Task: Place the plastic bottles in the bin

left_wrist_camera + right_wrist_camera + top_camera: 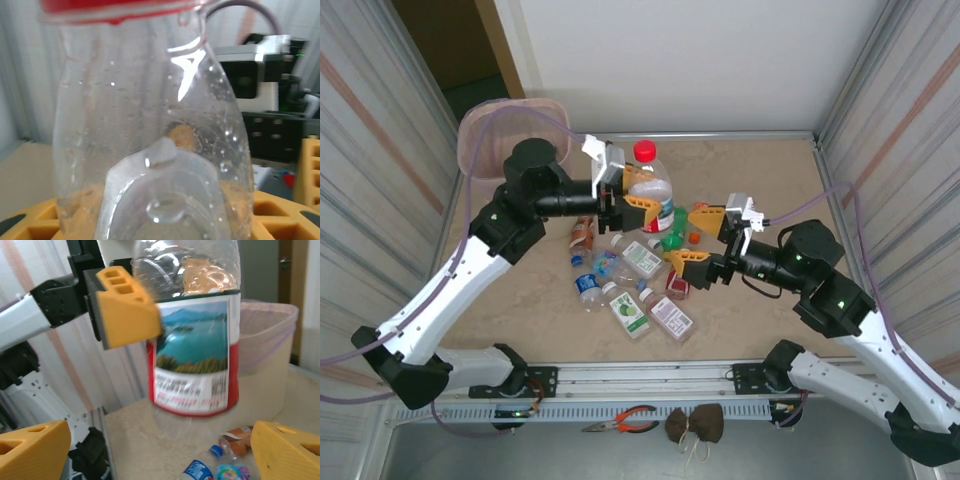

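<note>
The left pincer [640,196] is closed on a large clear red-capped bottle [648,185], its yellow fingers [125,307] pressed against the bottle's shoulder just above the label. The bottle stands upright in this grip, over the far middle of the counter [520,300]. From the right wrist camera its base looks raised off the surface. Its label shows a blue lake scene above a red and white band, and the upper body is clear with droplets inside.

The right pincer [696,238] is spread wide with nothing between its 2 yellow fingers. It faces the held bottle from the right, close by but apart from it. In its own camera the 2 fingertips sit at the bottom corners, with the bottle hanging beyond them.

The bin [500,130], pale pink with a cream lower body, stands at the far left corner, left of the held bottle and behind the left arm. I cannot tell what is inside it.

A cluster of small bottles [640,260] lies on the counter just in front of the held bottle and between the 2 arms. Most of them lie on their sides, with blue, white and green caps and coloured labels. A pair of red-handled pliers [620,421] lies on the near ledge in front of the arm bases.
</note>
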